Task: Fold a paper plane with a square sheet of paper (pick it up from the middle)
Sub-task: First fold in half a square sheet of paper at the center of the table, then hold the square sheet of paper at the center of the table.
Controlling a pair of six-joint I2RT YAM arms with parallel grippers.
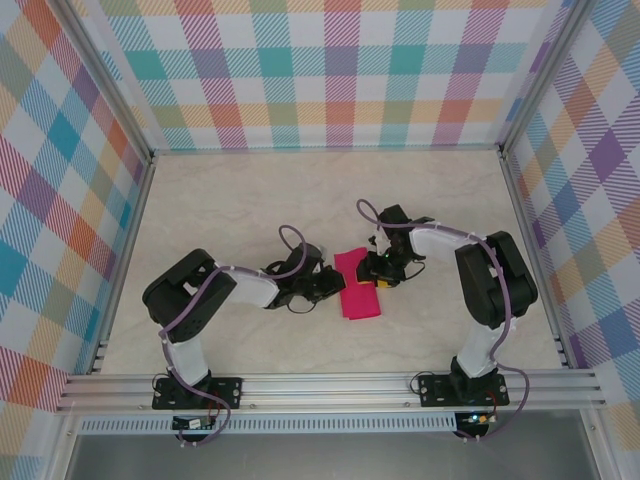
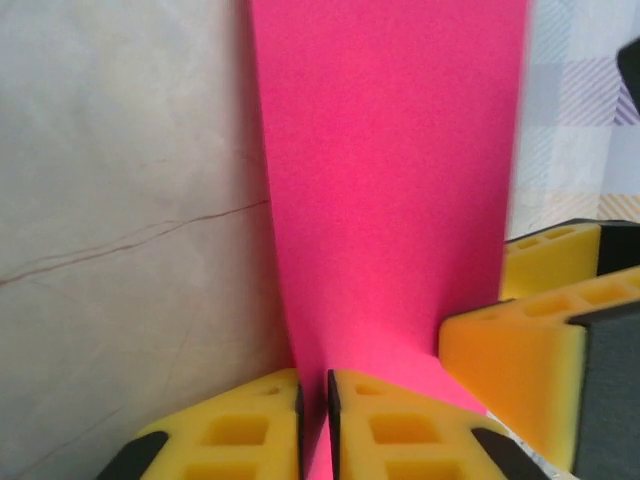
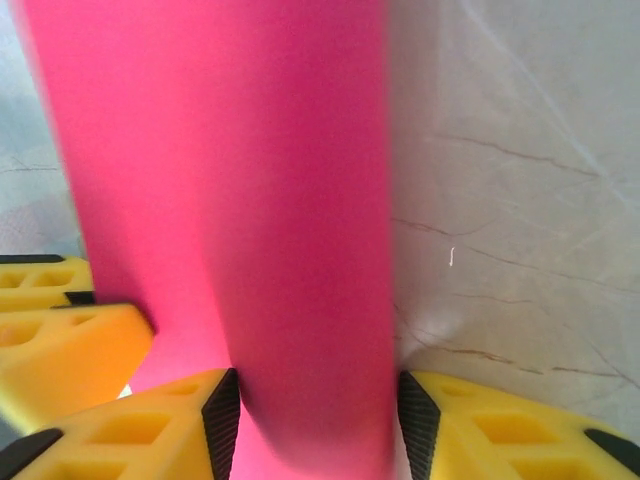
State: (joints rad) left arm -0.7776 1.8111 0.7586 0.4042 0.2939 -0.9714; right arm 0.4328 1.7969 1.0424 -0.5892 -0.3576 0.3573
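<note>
The square sheet of paper [image 1: 358,287] is magenta-pink and folded into a narrow strip, lying in the middle of the table between both arms. My left gripper [image 1: 330,285] meets it from the left. In the left wrist view its yellow jaws [image 2: 314,420] stand a thin slit apart, with the paper's [image 2: 390,180] edge running through the slit. My right gripper [image 1: 378,272] comes in from the right. In the right wrist view its jaws [image 3: 318,420] are set wide on either side of a rounded hump of the paper [image 3: 230,180], open.
The marble-patterned tabletop [image 1: 250,200] is bare around the paper. Checked walls [image 1: 320,70] and aluminium posts close in the back and both sides. The right gripper's yellow fingers [image 2: 520,360] sit close beside the left gripper.
</note>
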